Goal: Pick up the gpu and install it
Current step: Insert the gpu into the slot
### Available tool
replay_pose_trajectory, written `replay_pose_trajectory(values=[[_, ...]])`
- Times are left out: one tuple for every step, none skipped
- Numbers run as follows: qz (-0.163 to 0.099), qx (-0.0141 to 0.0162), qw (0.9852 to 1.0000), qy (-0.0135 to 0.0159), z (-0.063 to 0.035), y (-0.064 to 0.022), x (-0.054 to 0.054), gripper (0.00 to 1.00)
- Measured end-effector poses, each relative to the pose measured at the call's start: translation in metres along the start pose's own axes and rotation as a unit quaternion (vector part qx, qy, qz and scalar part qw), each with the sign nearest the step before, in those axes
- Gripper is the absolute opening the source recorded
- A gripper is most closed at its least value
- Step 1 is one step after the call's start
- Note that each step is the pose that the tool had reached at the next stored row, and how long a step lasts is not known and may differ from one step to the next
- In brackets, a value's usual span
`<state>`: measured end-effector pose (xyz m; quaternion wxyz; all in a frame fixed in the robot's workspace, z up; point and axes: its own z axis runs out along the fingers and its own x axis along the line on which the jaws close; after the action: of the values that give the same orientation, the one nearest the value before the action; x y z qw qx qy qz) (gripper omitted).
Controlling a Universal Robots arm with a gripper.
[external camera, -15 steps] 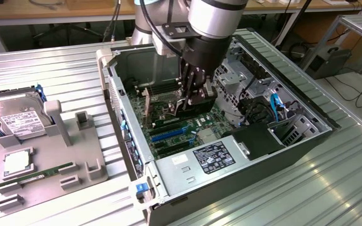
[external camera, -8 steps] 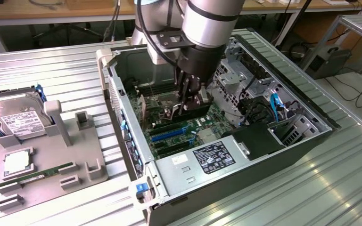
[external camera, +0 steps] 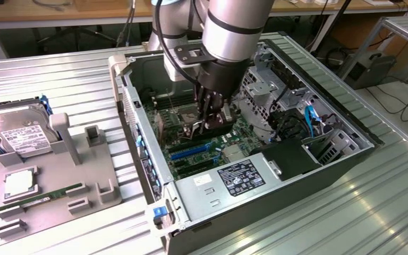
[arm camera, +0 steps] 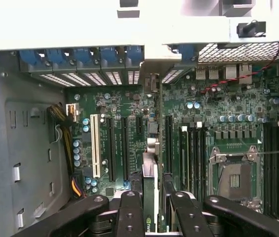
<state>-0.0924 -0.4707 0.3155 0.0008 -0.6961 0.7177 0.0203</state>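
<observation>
1. The gpu is standing edge-on inside the computer case, hanging just over the motherboard. The frame edge is cutting off its near end.
2. To the exterior view's left of the case, a hard drive is sitting in a grey fixture. Its white label is carrying print too small to read. A green memory stick is lying near it.
3. Inside the case, the gripper is clamping the gpu, with its fingers pressing the card's flat faces. In the exterior view it is covering most of the card.
4. The card is sitting between two long black slots; its own body is hiding whether its lower edge is touching the board.
5. A green strip along the card's upper edge is showing a pale logo, partly cut off, with no word legible.
6. At the case's near corner, the power supply label is showing dense print that I cannot read.
</observation>
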Motion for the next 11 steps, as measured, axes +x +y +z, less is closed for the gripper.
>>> replay_pose_trajectory(values=[[-0.001,0.0001,1.0000,-0.0004,0.0018,0.0000,-0.0001,0.26],[-0.001,0.0001,1.0000,-0.0008,0.0028,0.0000,-0.0002,0.26],[-0.001,0.0001,1.0000,-0.0012,0.0037,0.0000,-0.0005,0.26],[-0.001,0.0001,1.0000,-0.0015,0.0045,0.0000,-0.0008,0.26],[-0.001,0.0001,1.0000,-0.0020,0.0054,-0.0001,-0.0012,0.26],[-0.001,0.0001,1.0000,-0.0024,0.0061,0.0000,-0.0015,0.26],[-0.001,0.0001,1.0000,-0.0025,0.0066,0.0000,-0.0016,0.26],[-0.001,0.0001,1.0000,-0.0025,0.0066,0.0000,-0.0017,0.26],[-0.001,0.0000,1.0000,-0.0025,0.0066,0.0000,-0.0016,0.26],[-0.001,0.0001,1.0000,-0.0025,0.0067,0.0000,-0.0017,0.26],[-0.001,0.0001,1.0000,-0.0025,0.0067,0.0001,-0.0017,0.26]])
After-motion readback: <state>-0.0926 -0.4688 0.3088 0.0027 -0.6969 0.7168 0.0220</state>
